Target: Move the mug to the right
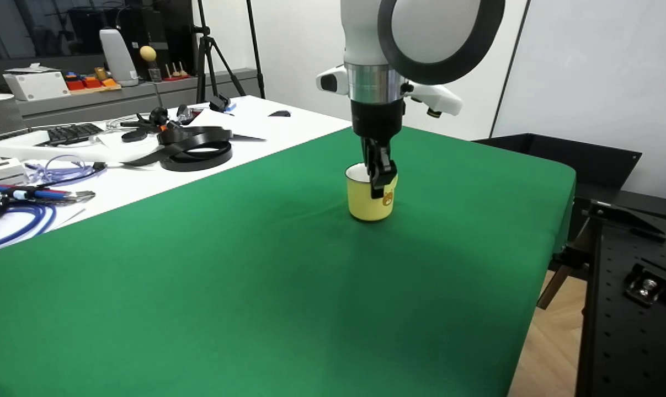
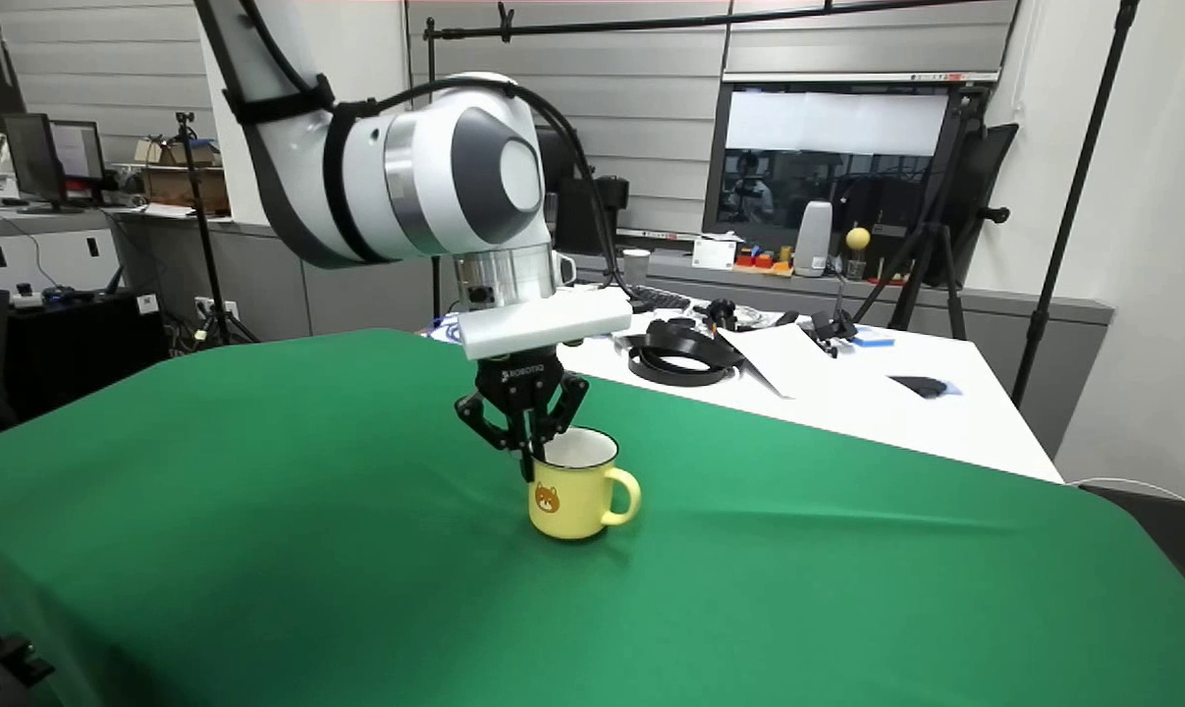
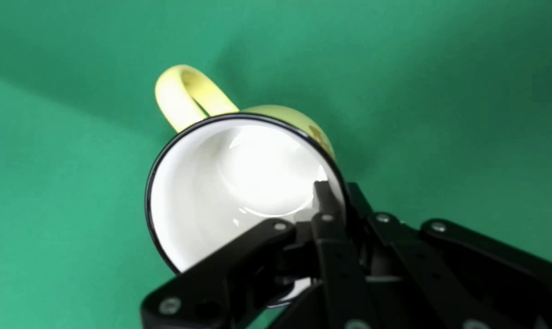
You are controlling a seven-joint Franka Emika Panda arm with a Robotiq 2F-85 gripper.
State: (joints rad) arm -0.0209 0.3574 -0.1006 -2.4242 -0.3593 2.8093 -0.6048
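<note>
The mug is a small pale yellow cup with a white inside, a dark rim, a handle and a brown animal face. It stands upright on the green cloth in both exterior views (image 1: 361, 203) (image 2: 572, 509). It also shows from above in the wrist view (image 3: 239, 183), with its handle at the upper left. My gripper (image 3: 344, 192) is closed on the mug's wall, one finger inside and one outside. It points down at the rim in both exterior views (image 1: 379, 186) (image 2: 533, 460). The gripper's linkage hides part of the near rim in the wrist view.
The green cloth (image 1: 244, 309) covers the table around the mug. Behind it, a white table (image 2: 818, 403) holds a black strap roll (image 2: 675, 355), cables (image 1: 35, 218), papers and a keyboard (image 1: 73, 133). A black perforated metal frame (image 1: 630, 309) stands beside the green table's edge.
</note>
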